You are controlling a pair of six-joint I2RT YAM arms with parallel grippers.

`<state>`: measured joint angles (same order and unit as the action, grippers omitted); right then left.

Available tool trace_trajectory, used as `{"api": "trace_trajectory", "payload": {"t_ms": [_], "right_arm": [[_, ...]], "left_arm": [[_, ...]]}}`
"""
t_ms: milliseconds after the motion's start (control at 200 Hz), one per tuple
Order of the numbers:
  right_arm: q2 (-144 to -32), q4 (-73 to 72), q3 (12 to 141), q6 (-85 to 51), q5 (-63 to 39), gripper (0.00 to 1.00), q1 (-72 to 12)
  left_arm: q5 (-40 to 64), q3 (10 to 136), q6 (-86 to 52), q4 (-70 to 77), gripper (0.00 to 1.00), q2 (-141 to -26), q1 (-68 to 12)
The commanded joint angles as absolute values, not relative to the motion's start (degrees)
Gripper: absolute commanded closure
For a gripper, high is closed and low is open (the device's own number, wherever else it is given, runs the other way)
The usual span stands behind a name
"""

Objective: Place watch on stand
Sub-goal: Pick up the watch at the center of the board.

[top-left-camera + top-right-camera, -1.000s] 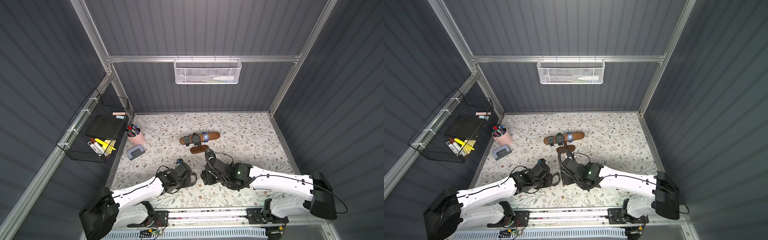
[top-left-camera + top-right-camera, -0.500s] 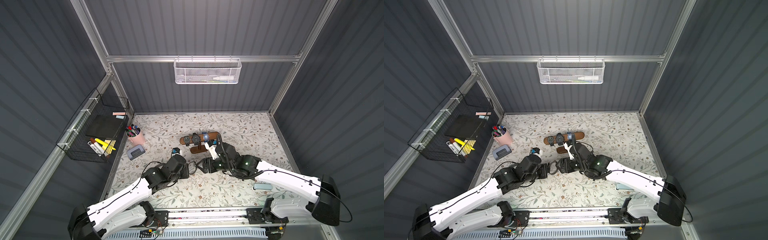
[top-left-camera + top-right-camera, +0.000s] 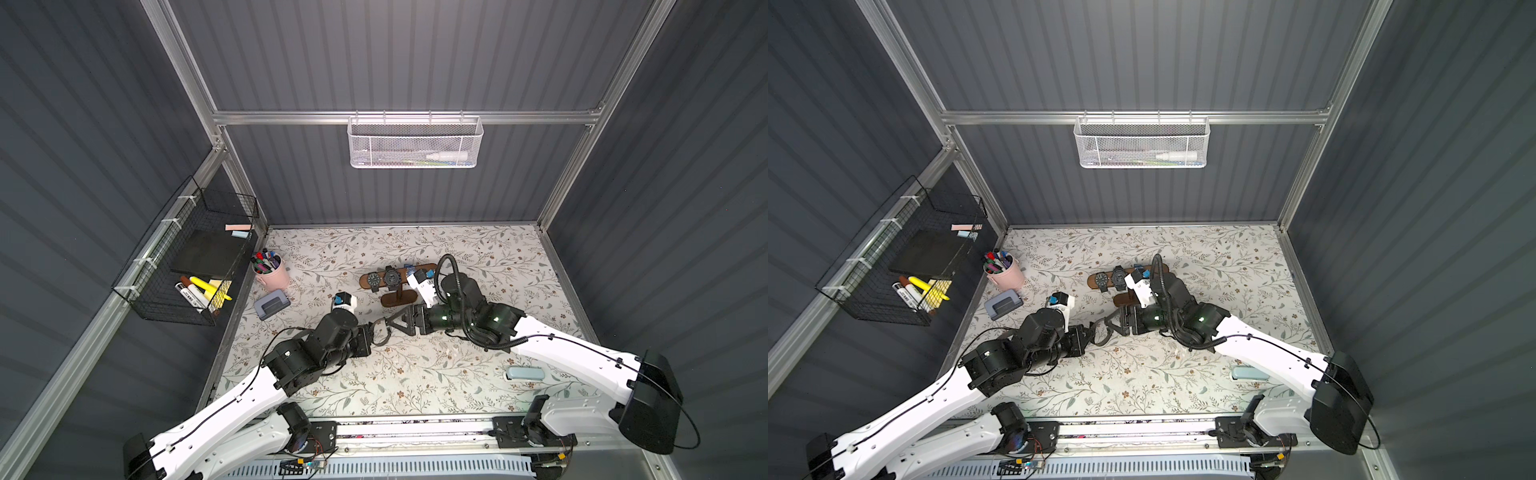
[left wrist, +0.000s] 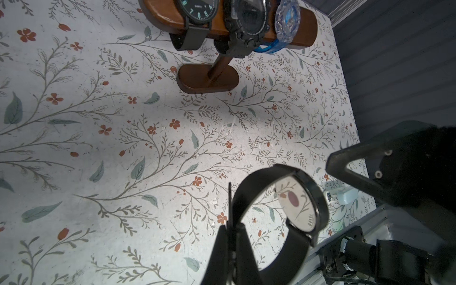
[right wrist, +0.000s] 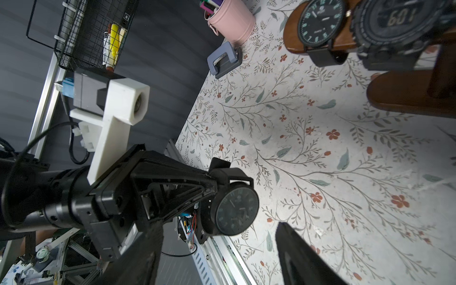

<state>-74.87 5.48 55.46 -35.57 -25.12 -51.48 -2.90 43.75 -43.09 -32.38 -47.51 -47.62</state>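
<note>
Watch (image 5: pixel 234 212), black round case, dark dial, looped black strap clamped in left pincer (image 4: pixel 230 229), right pincer (image 5: pixel 220 224) apart.

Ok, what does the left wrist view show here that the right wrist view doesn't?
Left wrist only: the blue watch on the stand, and the back of the held watch. Right wrist only: that watch's dial, the pink pen cup, the hole punch, the wire basket. Both: the left gripper, jaws shut on the held watch's strap, the stand's black analogue watch and black digital watch, the floral tabletop.
</note>
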Motion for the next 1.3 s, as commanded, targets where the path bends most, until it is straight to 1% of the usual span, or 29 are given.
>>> {"api": "trace_trajectory", "payload": {"t_ms": [0,115,300,395,565,835,960,1186,1296], "right_arm": [[-76.09,3.22,55.02,-36.33,-27.45,0.27,-51.42],[-76.81,2.55,54.82,-36.74,-28.12,0.29,-51.42],[-77.48,0.12,54.50,-37.12,-28.96,0.29,-51.40],[-77.96,0.00,54.93,-37.17,-29.94,0.31,-51.38],[-78.57,-2.14,54.61,-37.70,-31.77,0.32,-51.33],[-78.40,-3.08,54.57,-37.97,-32.74,0.41,-51.35],[-78.56,-3.08,54.75,-37.97,-33.26,0.41,-51.34],[-78.58,-3.26,54.76,-37.92,-33.75,0.47,-51.33],[-78.85,-2.91,54.92,-37.70,-33.66,0.48,-51.33]], "left_arm": [[-1.51,45.77,-43.13,-32.01,1.00,-46.41,-47.40],[-0.97,46.39,-43.21,-31.75,1.00,-45.96,-47.40],[-0.52,47.54,-43.28,-32.02,1.00,-45.69,-47.33],[-0.53,47.75,-43.20,-32.00,1.00,-45.52,-47.37],[-0.44,47.56,-43.10,-31.91,1.00,-45.69,-47.38],[-0.53,47.55,-42.98,-31.74,1.00,-45.59,-47.33],[-0.61,47.68,-42.89,-31.65,1.00,-45.80,-47.37],[-0.70,47.81,-42.69,-31.64,1.00,-46.05,-47.42],[-0.79,47.92,-42.59,-31.55,1.00,-46.18,-47.35]]}}
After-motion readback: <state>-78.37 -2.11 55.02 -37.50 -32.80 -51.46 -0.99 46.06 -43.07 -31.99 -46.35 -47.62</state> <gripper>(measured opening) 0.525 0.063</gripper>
